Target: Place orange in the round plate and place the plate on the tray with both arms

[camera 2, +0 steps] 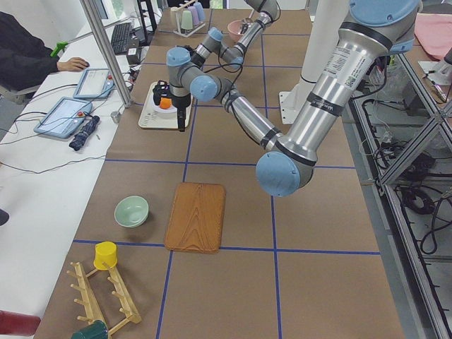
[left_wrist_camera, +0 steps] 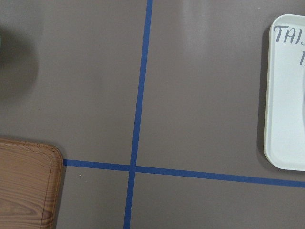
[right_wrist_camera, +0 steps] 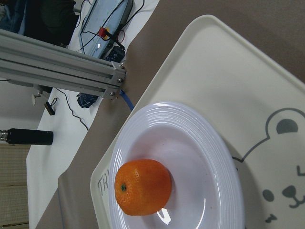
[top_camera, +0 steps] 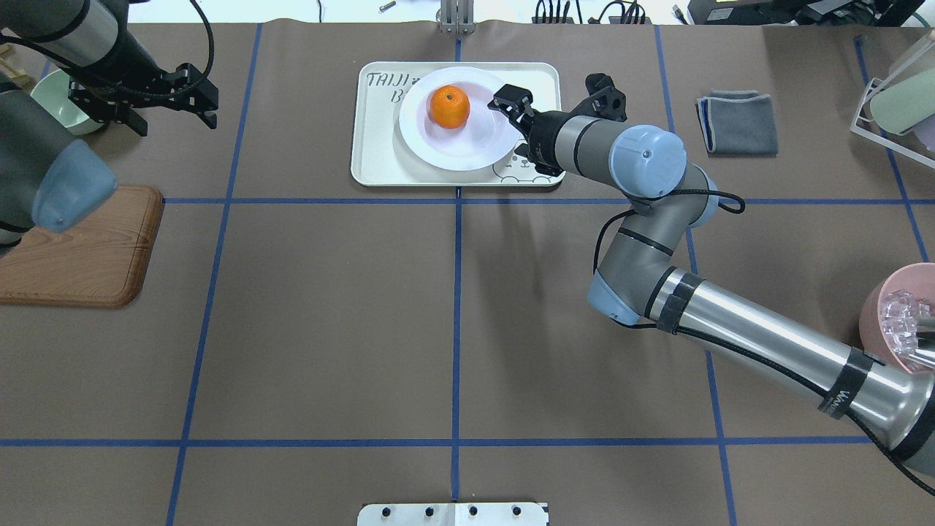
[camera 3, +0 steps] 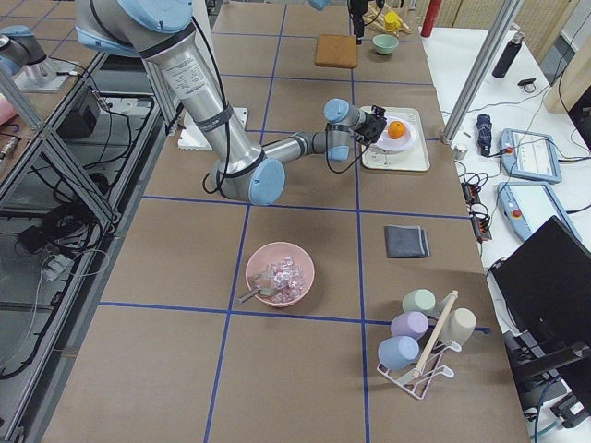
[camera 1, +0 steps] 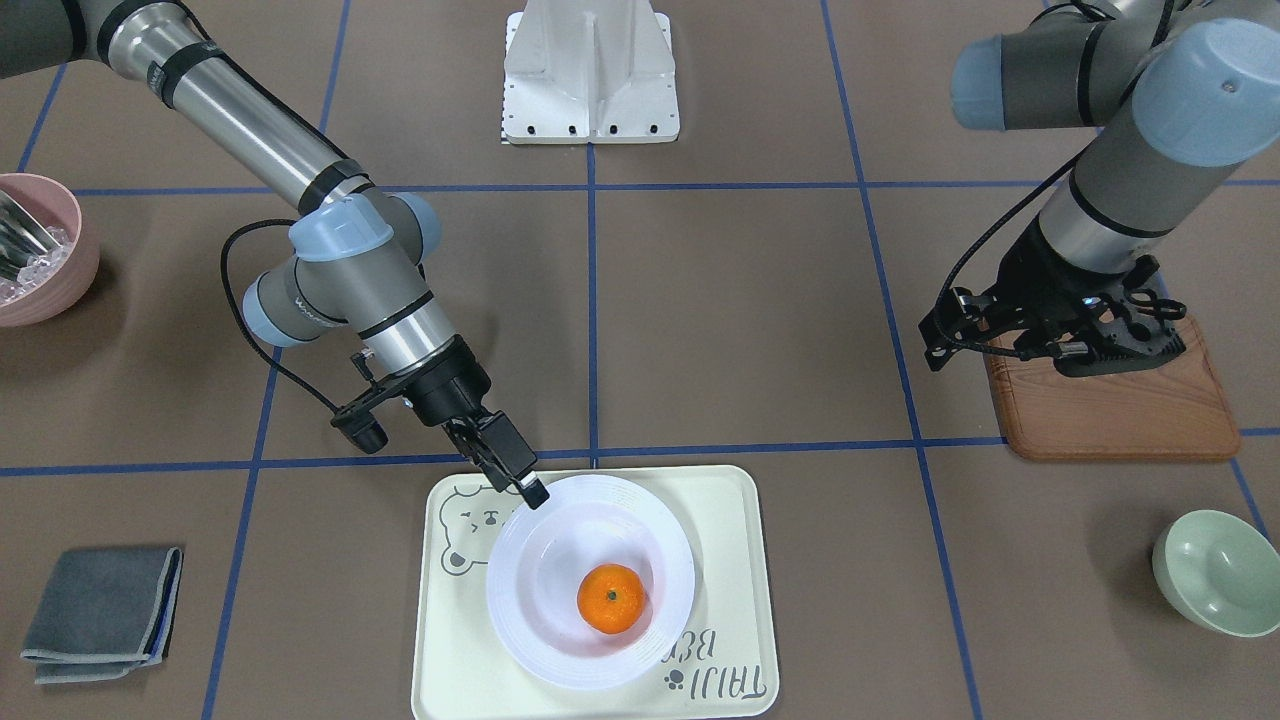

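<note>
The orange (camera 1: 611,598) lies in the well of the white round plate (camera 1: 520,600), and the plate rests flat on the cream tray (camera 1: 450,660). My right gripper (camera 1: 531,487) hovers just above the plate's rim on the robot's side, its fingers wide apart and holding nothing. The right wrist view looks down on the orange (right_wrist_camera: 143,187), the plate (right_wrist_camera: 219,171) and the tray (right_wrist_camera: 228,86). My left gripper (top_camera: 175,109) hangs open and empty over the table near the wooden board (top_camera: 80,248), well away from the tray (top_camera: 372,157).
A pink bowl (top_camera: 898,314) with clear pieces stands by the right arm. A pale green bowl (camera 1: 1215,570) sits beyond the wooden board (camera 1: 1110,405). A folded grey cloth (camera 1: 100,610) lies beside the tray. A cup rack (camera 3: 420,341) stands at the table's right end.
</note>
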{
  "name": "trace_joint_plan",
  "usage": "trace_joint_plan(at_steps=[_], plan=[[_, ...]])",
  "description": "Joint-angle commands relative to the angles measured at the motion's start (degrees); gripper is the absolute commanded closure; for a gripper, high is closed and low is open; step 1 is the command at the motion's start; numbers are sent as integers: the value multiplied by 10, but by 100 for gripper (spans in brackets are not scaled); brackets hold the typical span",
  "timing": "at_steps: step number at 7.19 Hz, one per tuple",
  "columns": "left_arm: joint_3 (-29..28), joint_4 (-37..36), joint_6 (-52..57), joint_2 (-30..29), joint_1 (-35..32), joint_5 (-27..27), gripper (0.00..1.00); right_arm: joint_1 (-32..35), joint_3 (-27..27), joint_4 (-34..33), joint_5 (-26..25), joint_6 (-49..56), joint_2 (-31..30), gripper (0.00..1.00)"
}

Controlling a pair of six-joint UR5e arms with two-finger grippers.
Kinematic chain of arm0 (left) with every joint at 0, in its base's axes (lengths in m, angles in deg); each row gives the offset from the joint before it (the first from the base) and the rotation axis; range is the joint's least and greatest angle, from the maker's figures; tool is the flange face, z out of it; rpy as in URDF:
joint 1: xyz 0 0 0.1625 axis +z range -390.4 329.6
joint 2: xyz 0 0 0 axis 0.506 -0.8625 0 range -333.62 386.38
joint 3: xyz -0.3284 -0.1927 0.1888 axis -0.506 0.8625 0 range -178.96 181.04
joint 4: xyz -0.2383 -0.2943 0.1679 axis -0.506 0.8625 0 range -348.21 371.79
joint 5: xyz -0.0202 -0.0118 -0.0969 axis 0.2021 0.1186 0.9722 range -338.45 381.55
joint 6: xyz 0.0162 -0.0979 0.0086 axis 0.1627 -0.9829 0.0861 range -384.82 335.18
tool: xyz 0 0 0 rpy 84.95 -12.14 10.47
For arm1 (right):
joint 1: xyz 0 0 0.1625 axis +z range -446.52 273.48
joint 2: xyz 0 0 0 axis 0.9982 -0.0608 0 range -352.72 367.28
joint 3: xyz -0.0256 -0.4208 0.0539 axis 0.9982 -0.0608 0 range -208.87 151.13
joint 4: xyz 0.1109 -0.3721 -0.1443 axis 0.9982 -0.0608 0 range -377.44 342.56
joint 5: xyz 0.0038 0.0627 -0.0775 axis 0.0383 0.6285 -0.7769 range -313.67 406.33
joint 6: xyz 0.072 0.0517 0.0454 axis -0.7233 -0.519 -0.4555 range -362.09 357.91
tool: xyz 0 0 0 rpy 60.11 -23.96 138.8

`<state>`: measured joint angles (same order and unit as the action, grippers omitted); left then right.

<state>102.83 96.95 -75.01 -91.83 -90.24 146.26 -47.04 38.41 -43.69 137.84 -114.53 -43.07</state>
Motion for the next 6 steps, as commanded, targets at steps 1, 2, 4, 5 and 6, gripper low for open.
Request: trace_joint_plan(at_steps=[1, 2, 4, 5, 6], plan=[[3, 0, 2, 0, -5, 2, 2, 35, 77, -156, 73, 127, -22, 0], [5, 0, 3, 1, -14, 4, 2, 60, 98, -197, 109, 182, -42, 0], [9, -3, 65, 19, -46, 4, 2, 138, 100, -203, 228, 320, -99, 0], [11, -4, 114, 44, -79, 4, 2, 185, 99, -215, 290, 418, -128, 0], [3, -6, 202, 65, -117, 4, 2, 236, 97, -221, 344, 515, -165, 0]])
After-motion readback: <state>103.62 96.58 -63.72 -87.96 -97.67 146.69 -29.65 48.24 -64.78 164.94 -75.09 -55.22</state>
